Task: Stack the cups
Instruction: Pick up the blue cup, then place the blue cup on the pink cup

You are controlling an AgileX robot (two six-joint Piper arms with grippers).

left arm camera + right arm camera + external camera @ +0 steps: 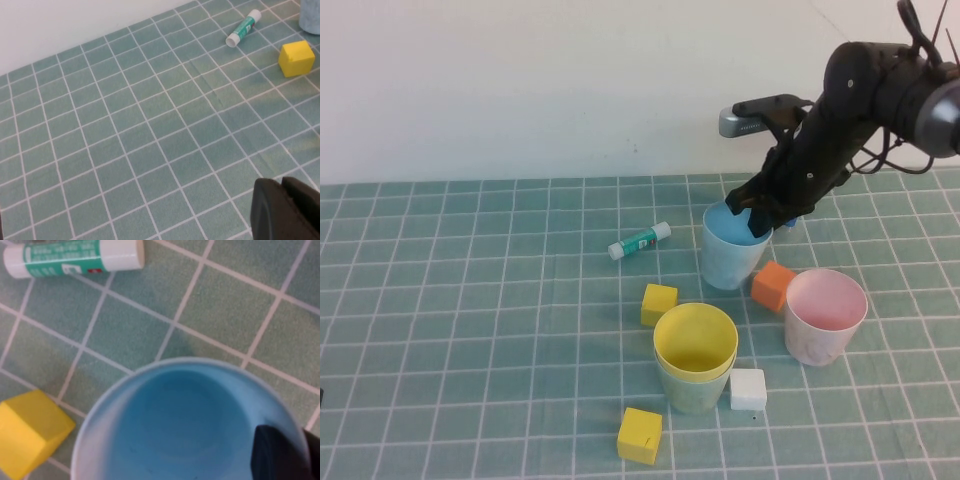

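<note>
Jaws: right gripper (760, 215) clamped on blue cup (728, 252) rim; left gripper (287, 210) clenched, parked.

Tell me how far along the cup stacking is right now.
One nesting looks done: the yellow cup sits inside the pale green cup. In hand: the right gripper has closed on the rim of the light blue cup, which is on the table. Left: the blue and pink cup go onto the stack. The left gripper is shut, parked high over the cloth.

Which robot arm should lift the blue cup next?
The right. Its right pincer is already clamped on the blue cup rim, while the left pincer sits shut far off.
</note>
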